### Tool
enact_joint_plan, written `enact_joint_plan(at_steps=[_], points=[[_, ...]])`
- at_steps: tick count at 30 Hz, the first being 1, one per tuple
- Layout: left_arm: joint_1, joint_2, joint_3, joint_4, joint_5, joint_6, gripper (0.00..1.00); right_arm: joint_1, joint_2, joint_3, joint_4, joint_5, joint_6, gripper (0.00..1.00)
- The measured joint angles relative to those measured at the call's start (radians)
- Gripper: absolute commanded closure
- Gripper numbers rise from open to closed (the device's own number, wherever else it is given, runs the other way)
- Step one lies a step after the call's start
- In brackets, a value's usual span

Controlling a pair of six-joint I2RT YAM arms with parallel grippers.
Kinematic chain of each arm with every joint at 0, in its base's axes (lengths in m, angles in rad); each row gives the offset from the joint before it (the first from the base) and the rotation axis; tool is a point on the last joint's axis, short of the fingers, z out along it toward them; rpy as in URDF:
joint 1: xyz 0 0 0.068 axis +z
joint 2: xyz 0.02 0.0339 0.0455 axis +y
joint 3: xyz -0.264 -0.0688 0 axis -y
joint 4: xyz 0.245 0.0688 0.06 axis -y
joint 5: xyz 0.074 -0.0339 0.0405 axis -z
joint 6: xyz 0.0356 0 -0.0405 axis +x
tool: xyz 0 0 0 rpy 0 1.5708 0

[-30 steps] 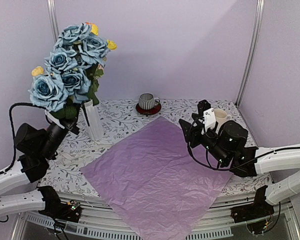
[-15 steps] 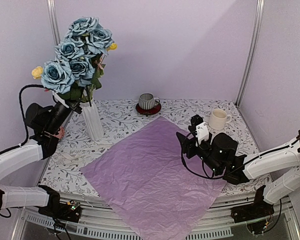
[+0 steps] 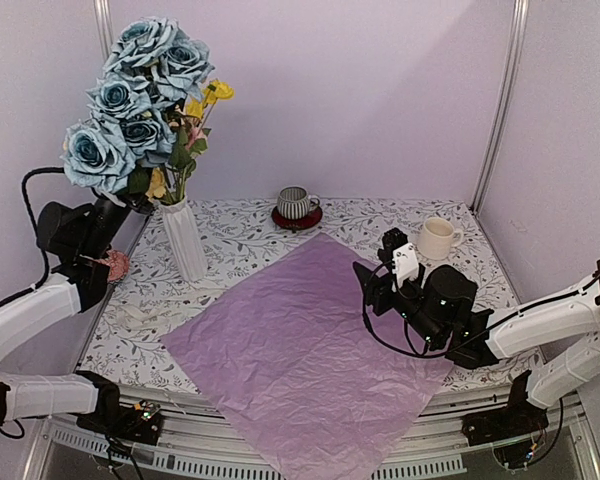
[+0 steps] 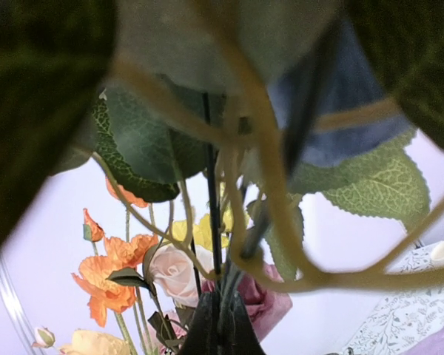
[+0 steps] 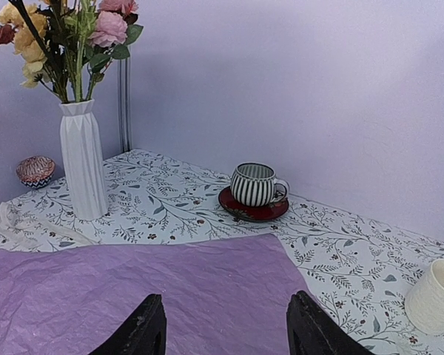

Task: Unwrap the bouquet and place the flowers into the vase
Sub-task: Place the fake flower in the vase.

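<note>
Fingers point(image 4: 206, 334) of the left gripper point(image 3: 130, 204) are pinched fully together on the stems of the flowers point(image 3: 130, 100). My left wrist view shows the dark tips closed at the bottom of the frame, with green stems rising out of them among orange, yellow and pink blooms. From above, I see the big blue roses leaning out to the left over that gripper, while the smaller yellow and pink blooms stand upright over the mouth of the vase point(image 3: 185, 240), their stems going down into its rim. I cannot tell whether the rose stems reach inside the vase.

On the right gripper point(image 5: 226, 329) the two fingers point(image 5: 149, 329) stand well apart with nothing between them. It hovers well above the right part of the paper point(image 3: 300, 350), which lies spread flat on the table point(image 3: 250, 240).

A pale ribbon point(image 3: 135, 316) lies on the table left of the paper, near the vase. At the back sits a striped mug point(image 3: 296, 203) on a red saucer point(image 3: 297, 219), and a cream mug point(image 3: 438, 238) stands just beyond the right gripper.
</note>
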Motion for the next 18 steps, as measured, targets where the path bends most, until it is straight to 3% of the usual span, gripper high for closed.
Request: enact_joint_plan(at_steps=[18], points=[[0.032,0.152,-0.120,0.134,-0.039,-0.019,1.00,0.000,0.000,0.000,0.005,0.001,-0.003,0.42]])
